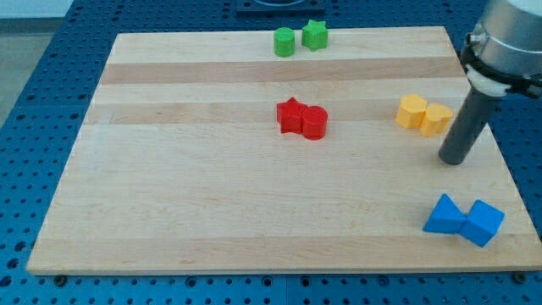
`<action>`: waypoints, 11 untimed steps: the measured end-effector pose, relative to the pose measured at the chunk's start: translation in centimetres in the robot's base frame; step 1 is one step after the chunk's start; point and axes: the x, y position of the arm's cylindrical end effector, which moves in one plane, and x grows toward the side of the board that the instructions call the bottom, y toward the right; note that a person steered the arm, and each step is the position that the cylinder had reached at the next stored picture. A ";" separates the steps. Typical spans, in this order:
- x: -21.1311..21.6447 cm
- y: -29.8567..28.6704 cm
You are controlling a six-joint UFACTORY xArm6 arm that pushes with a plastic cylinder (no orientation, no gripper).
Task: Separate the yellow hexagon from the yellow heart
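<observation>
Two yellow blocks touch each other at the view's right: one yellow block [412, 111] on the left and another yellow block [438, 119] on its right; I cannot tell which is the hexagon and which the heart. My tip [453, 160] rests on the board just below and to the right of the right yellow block, a small gap apart from it.
A red star [290, 115] touches a red cylinder-like block [314, 123] at the centre. Two green blocks [284, 41] [315, 35] sit at the view's top edge. Two blue blocks [445, 214] [483, 223] touch at the bottom right. The wooden board [186, 195] lies on a blue perforated table.
</observation>
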 end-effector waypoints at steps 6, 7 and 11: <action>-5.6 -1.1; -5.9 -2.5; -7.2 -8.4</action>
